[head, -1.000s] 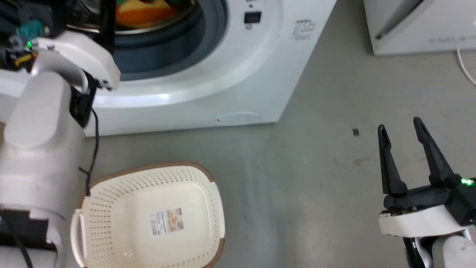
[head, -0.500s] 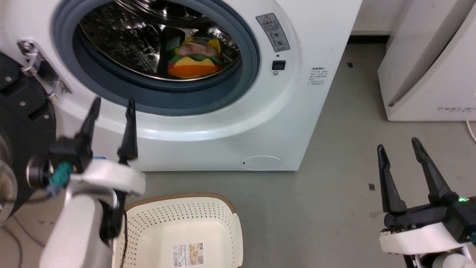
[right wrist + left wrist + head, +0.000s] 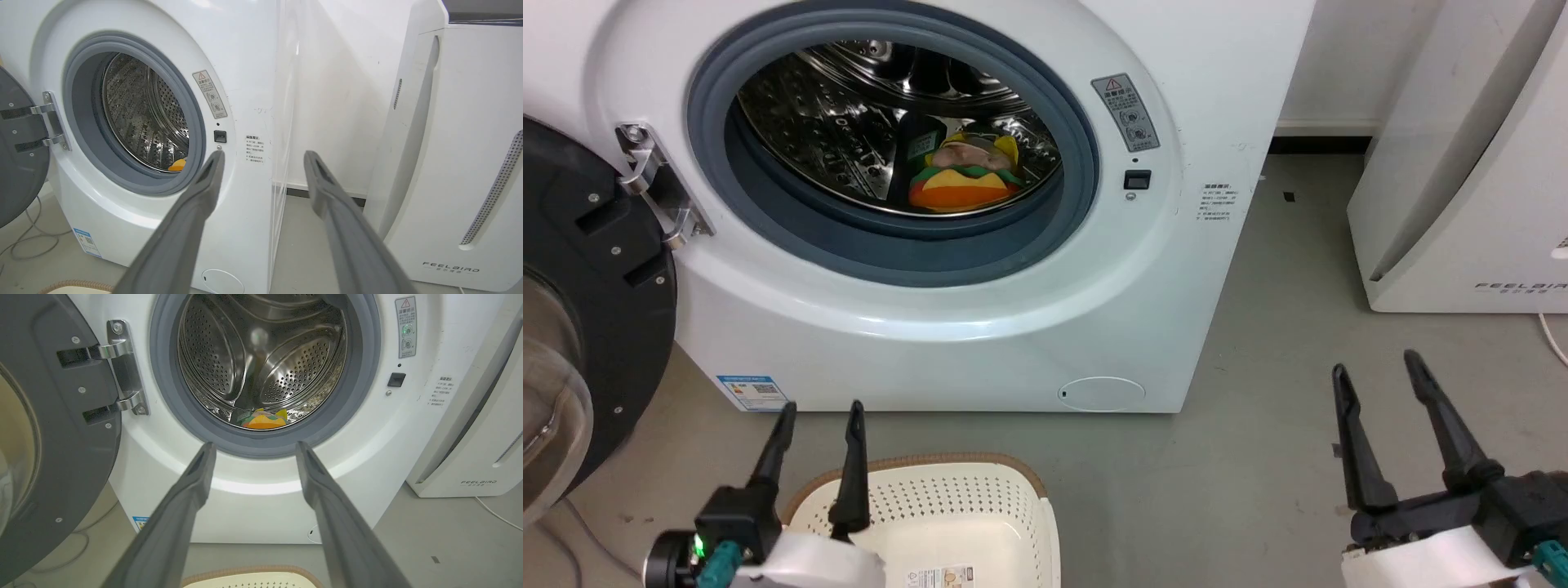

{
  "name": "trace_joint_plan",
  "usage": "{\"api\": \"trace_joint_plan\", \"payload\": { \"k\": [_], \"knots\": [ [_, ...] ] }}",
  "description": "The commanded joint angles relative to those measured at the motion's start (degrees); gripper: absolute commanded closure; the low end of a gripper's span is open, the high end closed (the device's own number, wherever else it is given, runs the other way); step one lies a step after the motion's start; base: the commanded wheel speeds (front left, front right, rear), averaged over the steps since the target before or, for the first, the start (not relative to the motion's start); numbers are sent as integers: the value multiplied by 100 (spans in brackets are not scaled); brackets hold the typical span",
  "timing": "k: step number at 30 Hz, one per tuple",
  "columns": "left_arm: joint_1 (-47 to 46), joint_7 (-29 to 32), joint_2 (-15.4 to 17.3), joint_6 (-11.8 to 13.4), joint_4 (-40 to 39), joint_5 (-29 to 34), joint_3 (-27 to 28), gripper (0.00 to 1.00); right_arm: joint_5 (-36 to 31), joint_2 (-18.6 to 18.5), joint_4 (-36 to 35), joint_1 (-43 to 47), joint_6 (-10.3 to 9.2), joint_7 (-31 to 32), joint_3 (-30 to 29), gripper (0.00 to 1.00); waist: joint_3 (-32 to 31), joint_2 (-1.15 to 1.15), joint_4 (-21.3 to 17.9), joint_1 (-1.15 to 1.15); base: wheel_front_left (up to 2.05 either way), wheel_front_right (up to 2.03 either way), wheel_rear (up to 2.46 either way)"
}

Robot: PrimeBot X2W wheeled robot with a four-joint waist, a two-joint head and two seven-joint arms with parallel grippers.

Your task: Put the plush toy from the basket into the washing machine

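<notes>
The black-framed glass door (image 3: 596,269) stands open at the left. The left gripper (image 3: 822,406) hovers above the basket (image 3: 980,500), its 2 fingers spread and empty. The plush toy (image 3: 964,178) lies in the steel drum of the washing machine (image 3: 1192,310). The right gripper (image 3: 1375,363) is also spread and empty, near the white FEELBIRD appliance (image 3: 1462,212).

White FEELBIRD appliance (image 3: 1503,229) on grey floor (image 3: 1258,457), thin white cable (image 3: 1553,340) just beside it

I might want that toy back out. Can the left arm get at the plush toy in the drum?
Probably yes: the door is swung wide, the left end effector is open, facing the porthole, and nothing blocks the plush toy.
</notes>
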Motion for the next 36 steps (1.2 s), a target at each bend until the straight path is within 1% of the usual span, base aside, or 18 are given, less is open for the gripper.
{"api": "trace_joint_plan", "payload": {
  "k": [1,7,21,22,36],
  "knots": [
    [146,-31,-46,11,-19,84,19,0,63,10,30,102,-5,-26,28,0,-41,0,9,1,0,0,0],
    [381,-31,-232,-93,157,210,22,0,88,10,115,227,-5,-26,53,0,-134,0,25,1,0,0,0],
    [404,-31,-439,-295,130,516,222,0,80,10,241,270,-5,-26,132,0,-193,0,58,1,0,0,0],
    [356,3,-437,-280,142,487,209,100,37,0,233,210,0,2,129,100,-194,0,57,1,0,0,0],
    [334,138,-464,-291,84,567,249,100,14,1,256,183,0,132,130,100,-224,0,44,1,0,0,0]
  ]
}}
